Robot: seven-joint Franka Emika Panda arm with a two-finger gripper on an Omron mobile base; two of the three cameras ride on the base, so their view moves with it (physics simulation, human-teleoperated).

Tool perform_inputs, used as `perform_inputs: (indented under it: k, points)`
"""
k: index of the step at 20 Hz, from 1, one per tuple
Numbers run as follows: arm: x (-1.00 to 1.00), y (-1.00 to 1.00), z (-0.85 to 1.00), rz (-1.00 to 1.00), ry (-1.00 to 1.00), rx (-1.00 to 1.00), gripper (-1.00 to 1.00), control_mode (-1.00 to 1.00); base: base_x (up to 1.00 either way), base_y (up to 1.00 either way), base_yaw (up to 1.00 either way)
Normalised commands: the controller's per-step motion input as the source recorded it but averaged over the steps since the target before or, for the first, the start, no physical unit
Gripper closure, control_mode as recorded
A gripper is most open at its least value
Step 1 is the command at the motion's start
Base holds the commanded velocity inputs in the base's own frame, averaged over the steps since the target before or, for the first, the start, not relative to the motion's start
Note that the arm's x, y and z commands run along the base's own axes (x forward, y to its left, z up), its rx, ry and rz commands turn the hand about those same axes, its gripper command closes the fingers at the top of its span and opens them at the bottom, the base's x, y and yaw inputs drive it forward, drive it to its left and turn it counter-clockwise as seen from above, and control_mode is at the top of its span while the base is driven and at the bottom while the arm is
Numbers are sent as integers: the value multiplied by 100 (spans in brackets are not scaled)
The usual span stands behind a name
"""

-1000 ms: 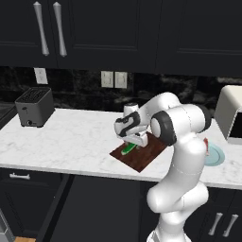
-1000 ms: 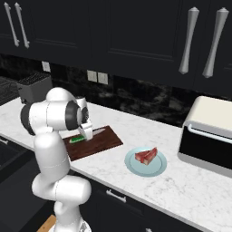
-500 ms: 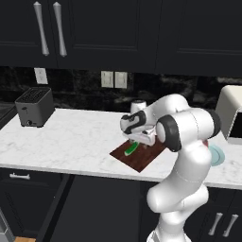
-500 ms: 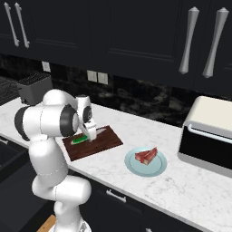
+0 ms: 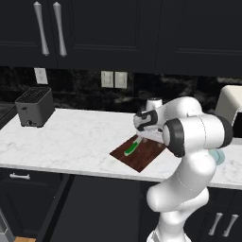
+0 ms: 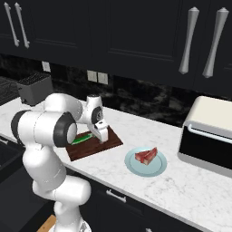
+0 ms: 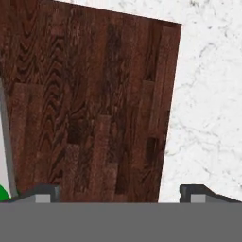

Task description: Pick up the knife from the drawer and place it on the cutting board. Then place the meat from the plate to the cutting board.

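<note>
Knife (image 5: 131, 147) on cutting board (image 5: 144, 155); right-view meat (image 6: 146, 155) on plate (image 6: 156, 166).

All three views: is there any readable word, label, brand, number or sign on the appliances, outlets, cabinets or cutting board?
None can be read.
Toaster: no lettering shows.
Toaster oven: no brand or dial marks show.
Wall outlets: plain plates.
Cutting board: wood grain, no stamp.
Knife and plate: no marks.

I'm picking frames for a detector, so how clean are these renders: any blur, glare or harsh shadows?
Left base view: sharp, evenly lit, the knife plain on the cutting board. Right base view: crisp, only a soft shadow under the plate. Hand view: wood grain looks coarse and pixelated up close, no glare.
</note>
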Motion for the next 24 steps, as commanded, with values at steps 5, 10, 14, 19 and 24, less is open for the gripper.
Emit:
perform_inputs:
  k: [5,10,14,19,24]
  points:
    - [0,-65,0,3,10,0,-100,-100,0,0,0]
    - [0,-67,4,3,8,0,-100,-100,0,0,0]
    - [-2,-67,5,3,6,-1,-100,-100,0,0,0]
    - [-13,-63,0,5,1,0,-100,-100,0,0,0]
    - [-5,-47,1,5,0,0,-100,-100,0,0,0]
